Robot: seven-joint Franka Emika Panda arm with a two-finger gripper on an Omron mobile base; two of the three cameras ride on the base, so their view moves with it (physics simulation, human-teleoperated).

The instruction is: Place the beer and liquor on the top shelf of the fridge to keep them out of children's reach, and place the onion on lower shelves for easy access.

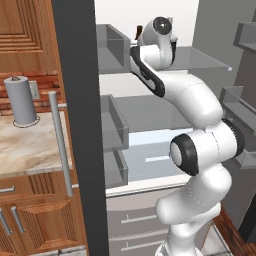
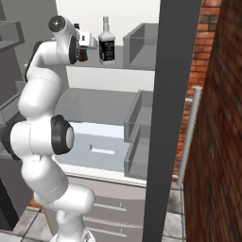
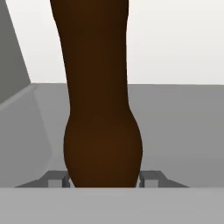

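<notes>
The jaws (image 3: 104,179) clamp the beer (image 3: 98,96) low on its body, one dark fingertip (image 3: 56,179) showing on each side of the brown glass. In the right base view the beer (image 2: 83,53) stands at the top shelf (image 2: 137,67) of the fridge (image 2: 166,118), just beside the liquor (image 2: 107,45). Judging from this, make sure the base sits flat on the pane, then open straight and draw back without brushing the liquor.

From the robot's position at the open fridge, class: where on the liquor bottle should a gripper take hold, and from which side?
Grip the liquor across its flat-sided square body, below the shoulders, coming in level from the fridge's open front. It stands upright on the top shelf; the short neck is narrow, and the beer crowds one side.
</notes>
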